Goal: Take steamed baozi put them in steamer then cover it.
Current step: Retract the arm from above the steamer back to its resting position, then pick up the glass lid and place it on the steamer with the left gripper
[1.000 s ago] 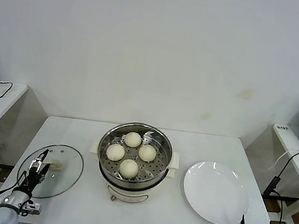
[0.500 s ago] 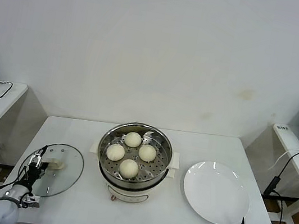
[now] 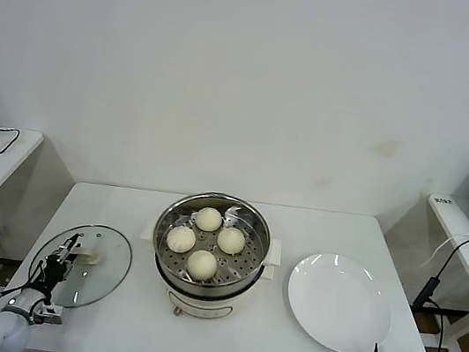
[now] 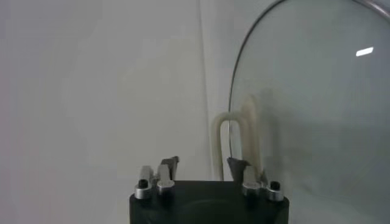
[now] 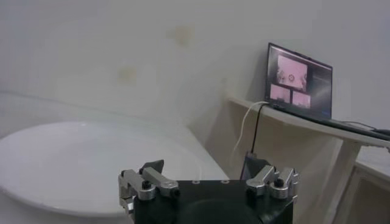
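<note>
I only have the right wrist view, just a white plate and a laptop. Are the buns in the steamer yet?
Observer: Yes, the head view shows all four baozi on the tray inside the steamer.
Operator: Is the lid on?
Observer: No, the cover lies flat on the table, left of the steamer.
Operator: Where's the left end effector?
Observer: The left end effector is at the cover's handle, which stands between its open fingers, not yet clamped.
</note>
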`<state>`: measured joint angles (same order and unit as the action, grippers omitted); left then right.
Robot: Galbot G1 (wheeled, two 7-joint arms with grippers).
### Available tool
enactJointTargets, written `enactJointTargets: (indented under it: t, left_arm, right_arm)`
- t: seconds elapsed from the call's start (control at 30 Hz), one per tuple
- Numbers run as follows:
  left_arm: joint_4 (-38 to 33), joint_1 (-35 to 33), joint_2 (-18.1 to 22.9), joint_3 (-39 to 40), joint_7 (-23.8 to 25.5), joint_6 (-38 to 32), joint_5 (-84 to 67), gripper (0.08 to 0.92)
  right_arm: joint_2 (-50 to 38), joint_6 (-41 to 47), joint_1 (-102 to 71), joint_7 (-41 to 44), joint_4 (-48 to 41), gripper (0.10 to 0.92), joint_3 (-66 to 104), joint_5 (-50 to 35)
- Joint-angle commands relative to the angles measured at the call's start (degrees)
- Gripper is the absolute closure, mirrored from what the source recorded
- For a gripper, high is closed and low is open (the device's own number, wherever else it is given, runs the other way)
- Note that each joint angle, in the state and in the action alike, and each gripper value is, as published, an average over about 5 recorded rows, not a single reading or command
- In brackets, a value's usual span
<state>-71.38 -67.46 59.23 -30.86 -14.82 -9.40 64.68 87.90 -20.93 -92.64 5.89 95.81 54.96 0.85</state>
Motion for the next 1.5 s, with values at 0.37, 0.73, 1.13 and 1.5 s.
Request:
enactJointTargets:
  t: [0.37, 0.73, 1.13, 1.5]
  left_arm:
    - [0.9, 0.1, 0.8, -0.5, -3.1, -1.4, -2.3, 0.852]
    - [-20.6, -11.7, 1.0, -8.2, -1.5, 7.9, -3.7, 0.863]
    - [-46.2, -23.5, -1.4, -15.2, 9.5, 19.2, -14.5, 0.863]
    - [-56.6, -15.8, -6.5, 3.9, 12.6, 31.6, -11.3, 0.863]
  right_arm:
    - [0.0, -0.5, -0.8, 0.1, 0.4, 0.203, -0.1, 0.8]
    - [-1.9, -1.0, -2.2, 0.1, 2.0, 0.203, -2.5, 0.9]
    - [-4.8, -1.0, -3.8, 0.2, 3.9, 0.203, -5.9, 0.9]
    - [-3.7, -1.6, -1.8, -0.4, 2.5, 0.203, -9.4, 5.2]
